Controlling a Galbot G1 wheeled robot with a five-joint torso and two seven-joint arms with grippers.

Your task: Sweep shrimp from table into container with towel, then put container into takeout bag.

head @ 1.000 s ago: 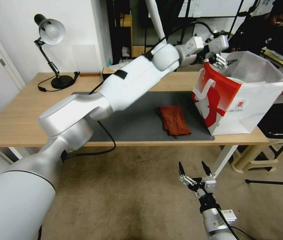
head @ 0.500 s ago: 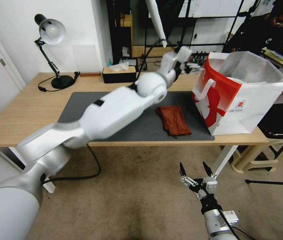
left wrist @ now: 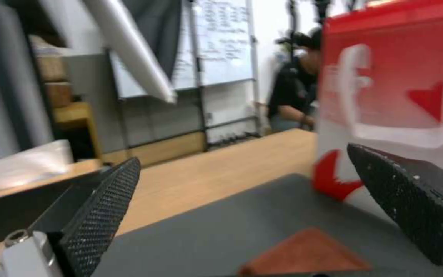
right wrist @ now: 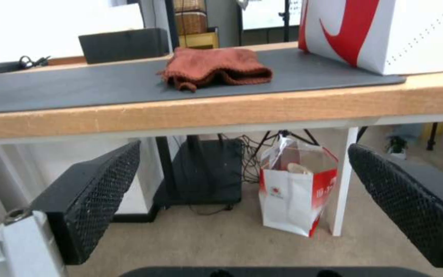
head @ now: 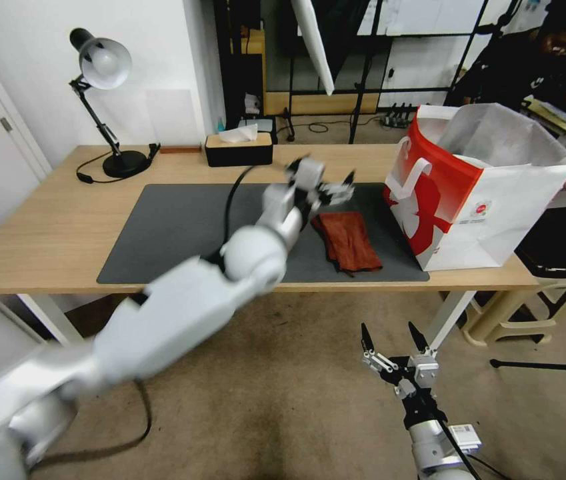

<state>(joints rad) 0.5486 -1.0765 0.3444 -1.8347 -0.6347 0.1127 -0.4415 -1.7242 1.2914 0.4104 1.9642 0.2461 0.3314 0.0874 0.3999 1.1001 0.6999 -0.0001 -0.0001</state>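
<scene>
The red and white takeout bag (head: pixel 476 193) stands open on the right end of the wooden table (head: pixel 43 227), half on the dark grey mat (head: pixel 176 233). A rust-red towel (head: pixel 348 240) lies folded on the mat just left of the bag. My left gripper (head: pixel 333 190) hovers open and empty over the mat, just behind the towel's far end. In the left wrist view, its open fingers (left wrist: pixel 104 207) frame the bag (left wrist: pixel 396 77) and a corner of the towel (left wrist: pixel 308 257). My right gripper (head: pixel 393 340) hangs open below the table's front edge. The shrimp and the container are out of view.
A desk lamp (head: pixel 103 63) and a black tissue box (head: pixel 238 148) stand along the table's back edge. A beige stool (head: pixel 529 300) sits right of the table. Under the table stands a small red and white bag (right wrist: pixel 293 192) by a white leg.
My left arm has swung back from the bag's mouth, down and to the left, and its open gripper is now well above the mat beside the towel. The right gripper has barely moved.
</scene>
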